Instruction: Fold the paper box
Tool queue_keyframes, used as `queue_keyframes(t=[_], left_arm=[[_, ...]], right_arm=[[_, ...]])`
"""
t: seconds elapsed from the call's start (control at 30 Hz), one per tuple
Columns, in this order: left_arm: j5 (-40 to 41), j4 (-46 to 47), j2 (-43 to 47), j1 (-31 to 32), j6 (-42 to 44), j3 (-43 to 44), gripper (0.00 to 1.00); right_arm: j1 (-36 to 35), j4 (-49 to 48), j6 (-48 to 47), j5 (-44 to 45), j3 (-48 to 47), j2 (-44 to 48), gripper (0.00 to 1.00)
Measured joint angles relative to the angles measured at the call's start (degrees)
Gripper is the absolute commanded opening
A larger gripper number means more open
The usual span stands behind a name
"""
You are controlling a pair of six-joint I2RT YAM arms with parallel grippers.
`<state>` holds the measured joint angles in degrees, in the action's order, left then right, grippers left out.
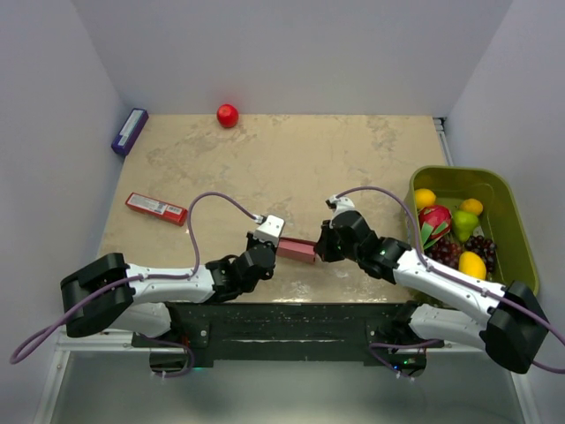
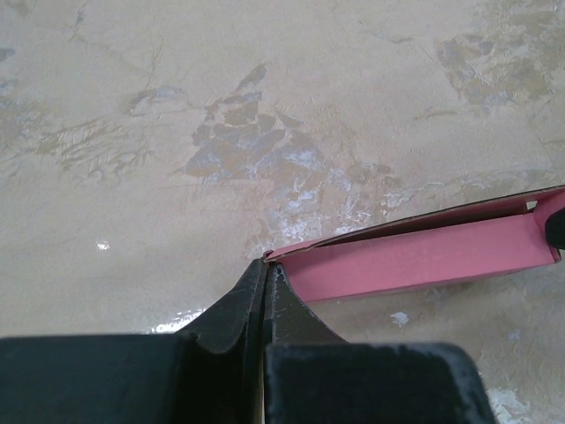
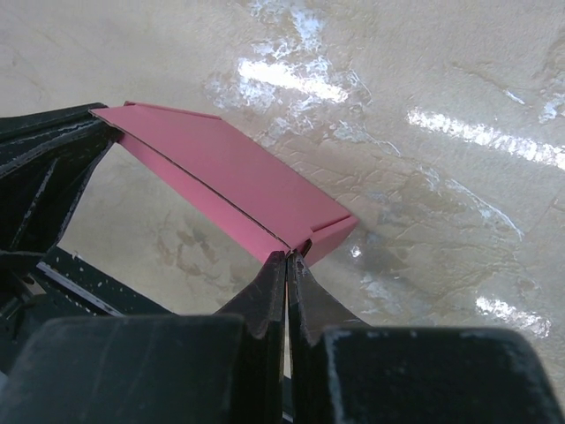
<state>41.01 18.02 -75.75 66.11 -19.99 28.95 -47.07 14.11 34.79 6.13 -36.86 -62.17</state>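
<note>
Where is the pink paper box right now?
From above, the paper box is near the front of the table, centre, pinched at its ends by the left tool and the right tool.

paper box (image 1: 297,250) | between: left end effector (image 1: 276,245) / right end effector (image 1: 319,248)

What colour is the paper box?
The box is pink, clearest in the right wrist view.

Seen from above, the paper box (image 1: 297,250) had both ends hidden by jaws; print on the red packet (image 1: 156,208) was unreadably small.
</note>
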Motion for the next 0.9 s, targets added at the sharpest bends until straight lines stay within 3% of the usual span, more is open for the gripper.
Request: queue_keyframes(t=[0.9], left_arm=[[-0.1,-0.2,0.0,0.5,-0.6,0.1,0.00]], right_arm=[[-0.1,-5.1,0.4,2.0,4.5,1.8,0.00]])
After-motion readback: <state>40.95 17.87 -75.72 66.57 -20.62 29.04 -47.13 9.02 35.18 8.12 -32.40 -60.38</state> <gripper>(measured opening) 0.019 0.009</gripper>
